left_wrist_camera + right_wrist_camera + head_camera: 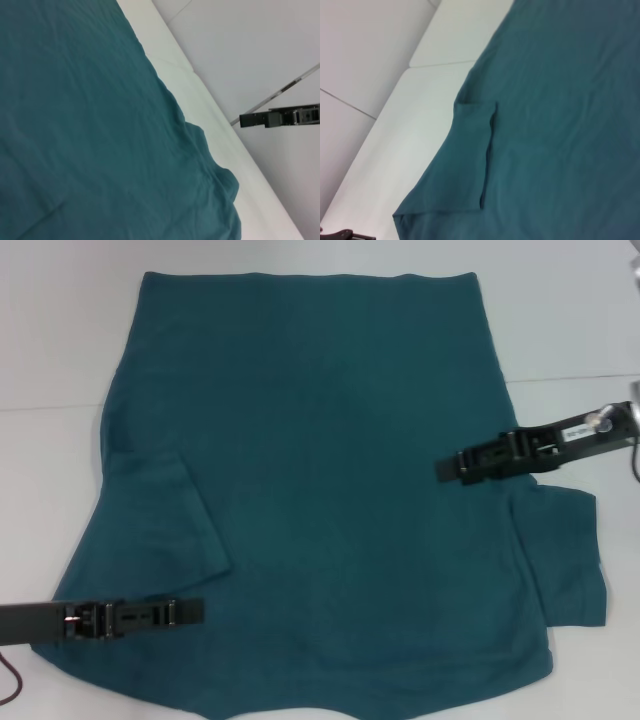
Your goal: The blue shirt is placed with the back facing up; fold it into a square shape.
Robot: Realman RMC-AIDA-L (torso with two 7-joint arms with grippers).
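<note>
Hovering over the blue shirt (pixel 320 470), the left gripper (pixel 195 611) sits near-left, the right gripper (pixel 445 468) at its right edge; whether either's fingers are spread, I cannot tell. Soft matte cloth lies flat on the white surface (pixel 60 330); a shallow pinch could slip and bunch it.

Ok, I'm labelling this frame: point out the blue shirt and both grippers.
blue shirt (pixel 330 440): head view, middle of its back panel.
left gripper (pixel 190 612): head view, fingertips over the shirt's near left edge.
right gripper (pixel 447 469): head view, fingertips over the shirt's right side.
</note>
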